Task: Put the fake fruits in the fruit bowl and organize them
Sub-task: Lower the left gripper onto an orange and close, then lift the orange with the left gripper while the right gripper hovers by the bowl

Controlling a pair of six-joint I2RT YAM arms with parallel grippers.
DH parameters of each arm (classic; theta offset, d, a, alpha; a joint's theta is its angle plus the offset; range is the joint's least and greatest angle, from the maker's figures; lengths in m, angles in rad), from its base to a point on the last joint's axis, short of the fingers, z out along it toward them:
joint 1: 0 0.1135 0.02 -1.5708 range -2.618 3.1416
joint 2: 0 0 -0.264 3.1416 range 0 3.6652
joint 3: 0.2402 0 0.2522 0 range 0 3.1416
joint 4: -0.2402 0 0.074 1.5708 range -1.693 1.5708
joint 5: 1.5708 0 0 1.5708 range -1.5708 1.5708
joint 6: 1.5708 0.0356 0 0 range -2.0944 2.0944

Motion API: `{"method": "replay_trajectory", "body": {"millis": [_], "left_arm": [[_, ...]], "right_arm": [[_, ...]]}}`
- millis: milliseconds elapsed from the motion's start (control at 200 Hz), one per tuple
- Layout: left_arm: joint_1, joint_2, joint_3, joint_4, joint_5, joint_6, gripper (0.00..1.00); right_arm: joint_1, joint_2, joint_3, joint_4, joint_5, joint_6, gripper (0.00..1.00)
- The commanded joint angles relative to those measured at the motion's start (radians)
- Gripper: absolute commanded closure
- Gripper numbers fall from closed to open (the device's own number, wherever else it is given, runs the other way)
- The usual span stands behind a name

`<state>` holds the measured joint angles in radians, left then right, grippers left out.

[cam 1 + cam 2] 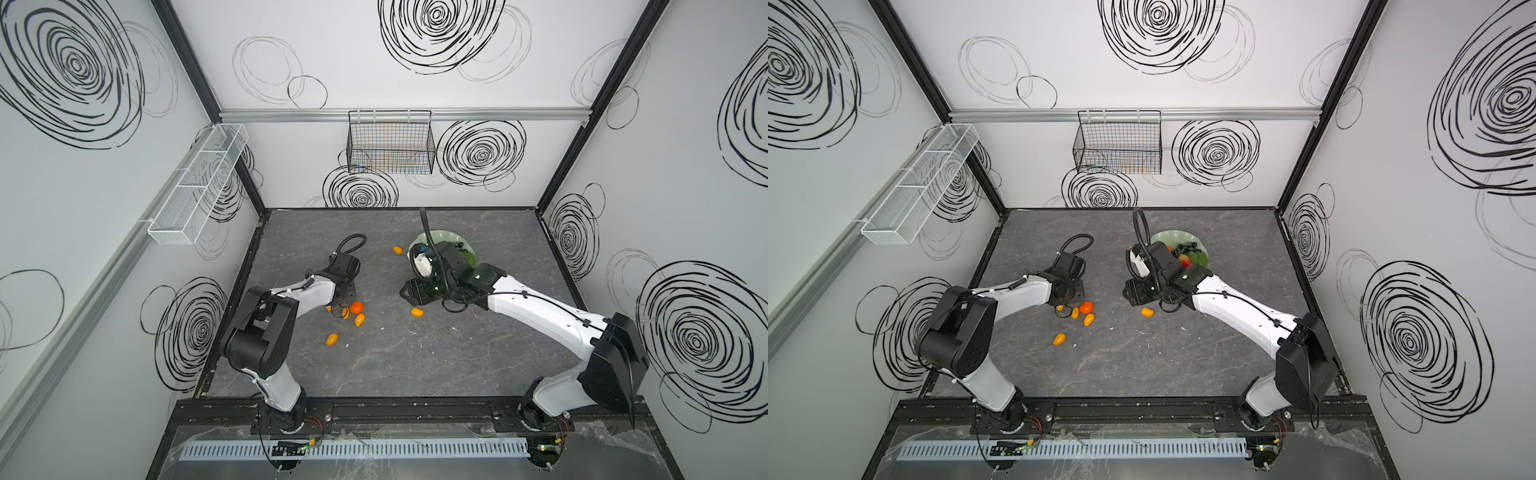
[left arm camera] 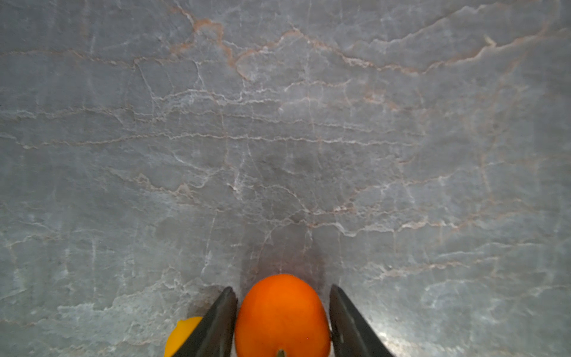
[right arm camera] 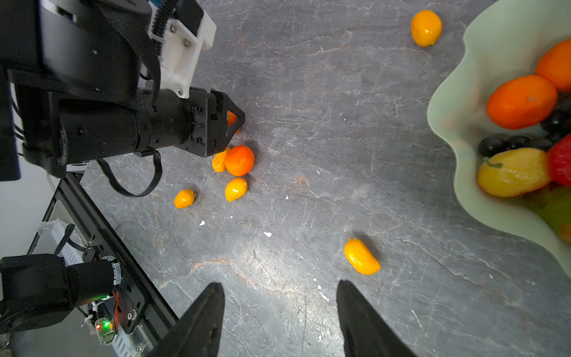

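Observation:
My left gripper [image 2: 282, 289] points down at the table with its jaws against both sides of a round orange tangerine [image 2: 282, 318]; a yellow kumquat [image 2: 182, 333] lies just outside one finger. Beside that gripper [image 3: 236, 120] sit another tangerine [image 3: 239, 160] and three kumquats [image 3: 235, 189]. My right gripper [image 3: 279, 284] hangs open and empty over bare table, next to a lone kumquat [image 3: 361, 256]. One more kumquat [image 1: 397, 250] lies left of the fruit bowl [image 3: 463, 77]. The mint bowl holds two tangerines [image 3: 522, 102], dark grapes [image 3: 509, 143], a yellow fruit and a strawberry [image 3: 560, 163].
A black wire basket [image 1: 390, 145] hangs on the back wall and a white mesh basket [image 1: 195, 187] on the left wall. Small white crumbs [image 3: 267, 234] dot the grey marble table. The black rail [image 1: 415, 411] with both arm bases runs along the front edge.

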<state>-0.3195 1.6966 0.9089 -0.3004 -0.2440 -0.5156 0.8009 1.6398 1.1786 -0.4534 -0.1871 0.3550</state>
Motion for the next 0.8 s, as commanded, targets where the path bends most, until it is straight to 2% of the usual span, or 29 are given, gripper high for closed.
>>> {"method": "replay_trajectory", "body": {"millis": [0,315,560,795], "left_arm": [[0.002,0.014,0.024,-0.018,-0.009,0.005,0.48],[-0.001,0.005,0.021,-0.015,0.008,0.006,0.56],[-0.018,-0.060,0.043,-0.053,-0.006,0.007,0.55],[-0.100,-0.129,0.103,-0.090,-0.019,-0.010,0.54]], "right_arm": [[-0.008,-0.021,-0.016,0.040,-0.005,0.006,0.37],[-0.016,-0.052,-0.045,0.054,0.003,0.019,0.37],[-0.034,-0.068,-0.057,0.051,0.008,0.023,0.37],[-0.101,-0.104,-0.103,0.084,-0.014,0.052,0.37]]}}
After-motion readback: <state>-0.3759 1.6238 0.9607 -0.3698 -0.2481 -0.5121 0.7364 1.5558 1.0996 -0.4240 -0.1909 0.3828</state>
